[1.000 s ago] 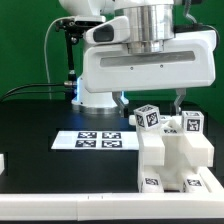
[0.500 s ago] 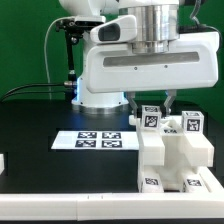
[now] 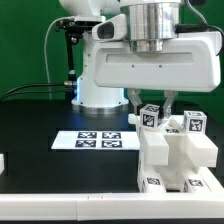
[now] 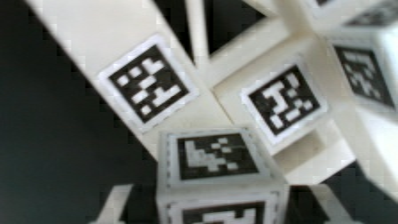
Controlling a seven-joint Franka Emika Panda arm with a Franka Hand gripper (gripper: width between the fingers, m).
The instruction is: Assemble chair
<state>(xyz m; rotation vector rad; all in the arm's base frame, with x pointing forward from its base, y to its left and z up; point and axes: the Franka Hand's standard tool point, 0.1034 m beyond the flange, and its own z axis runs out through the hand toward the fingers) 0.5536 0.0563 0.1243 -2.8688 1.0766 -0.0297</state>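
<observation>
Now end effector [image 3: 151, 103] clamped on tagged block [image 3: 149, 115] atop chair [image 3: 172, 155].

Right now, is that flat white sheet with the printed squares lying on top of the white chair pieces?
No, the marker board lies flat on the black table, apart from the chair, toward the exterior view's left.

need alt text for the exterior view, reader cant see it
A white robot gripper is closed on a small tagged white block on top of a partly built white chair on a black table. A marker board lies flat toward the exterior view's left.
</observation>
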